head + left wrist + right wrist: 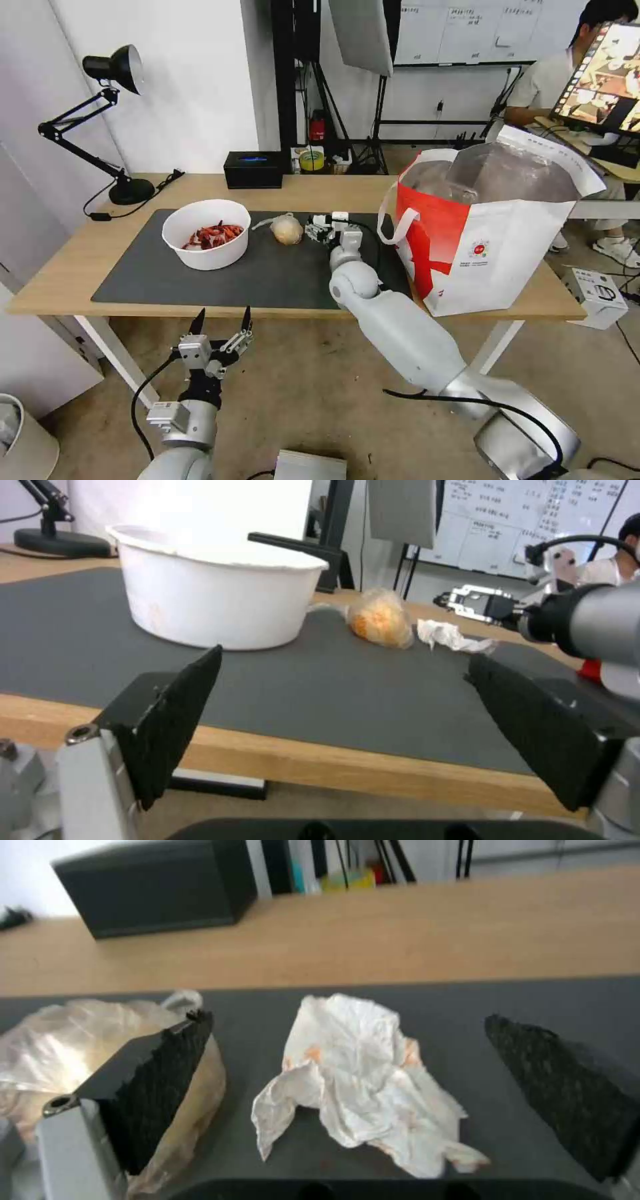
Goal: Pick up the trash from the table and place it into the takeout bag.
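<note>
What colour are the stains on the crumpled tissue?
Faint orange blotches on the white crumpled tissue, clearest in the right wrist view.

No text can be read. The large white-and-red insulated takeout bag (480, 227) carries a small round red logo (478, 249) on its white front panel — the tiny lines of print beneath it are too small to make out. The whiteboard (460, 30) behind the bag bears handwriting — illegible.

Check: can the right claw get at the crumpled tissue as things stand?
Probably yes. The right claw is open astride the crumpled tissue on the mat, nothing between; the bagged lump crowds one finger.
</note>
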Robot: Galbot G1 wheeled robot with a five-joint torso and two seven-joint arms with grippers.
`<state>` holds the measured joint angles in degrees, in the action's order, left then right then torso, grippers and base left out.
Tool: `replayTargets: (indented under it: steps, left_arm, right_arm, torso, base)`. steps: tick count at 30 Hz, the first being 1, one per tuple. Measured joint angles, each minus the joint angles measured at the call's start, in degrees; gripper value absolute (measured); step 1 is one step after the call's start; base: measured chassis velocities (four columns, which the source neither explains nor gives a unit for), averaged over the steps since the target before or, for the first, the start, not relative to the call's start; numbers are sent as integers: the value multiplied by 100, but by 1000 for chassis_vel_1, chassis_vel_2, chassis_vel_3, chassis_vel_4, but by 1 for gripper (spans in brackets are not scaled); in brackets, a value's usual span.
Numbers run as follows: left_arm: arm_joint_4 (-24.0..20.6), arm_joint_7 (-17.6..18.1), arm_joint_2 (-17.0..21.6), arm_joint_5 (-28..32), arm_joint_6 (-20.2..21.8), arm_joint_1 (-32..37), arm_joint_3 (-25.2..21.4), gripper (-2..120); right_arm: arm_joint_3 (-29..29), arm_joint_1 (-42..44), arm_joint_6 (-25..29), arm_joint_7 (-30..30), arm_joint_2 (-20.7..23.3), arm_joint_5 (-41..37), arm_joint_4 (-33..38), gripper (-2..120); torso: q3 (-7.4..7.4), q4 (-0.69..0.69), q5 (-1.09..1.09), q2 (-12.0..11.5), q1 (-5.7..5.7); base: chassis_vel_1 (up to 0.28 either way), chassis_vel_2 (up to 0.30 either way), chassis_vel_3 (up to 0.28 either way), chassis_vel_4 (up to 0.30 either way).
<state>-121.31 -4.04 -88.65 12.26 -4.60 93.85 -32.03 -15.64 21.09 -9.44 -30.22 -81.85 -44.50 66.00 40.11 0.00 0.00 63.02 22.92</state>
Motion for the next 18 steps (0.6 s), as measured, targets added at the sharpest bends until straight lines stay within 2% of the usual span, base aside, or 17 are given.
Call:
replayTargets:
  steps: [2,8,18]
  left_arm:
    - [14,-2,41,53,-1,-38,-44,100]
    - [55,-15,3,65,-20,-29,-34,100]
    - [119,-24,-16,51,-30,-35,-20,100]
  right_arm:
    - [-113,-298,-302,-137,-91,-378,-218,100]
    - [-132,-668,-666,-276,-301,-721,-681,100]
    - [-51,-714,-845,-263,-480,-737,-1126,100]
  torso:
    - [0,0,0,0,0]
    - [0,0,0,0,0]
    - [0,0,0,1,0]
  base:
    - [0,0,0,0]
    - [0,0,0,0]
    - [0,0,0,0]
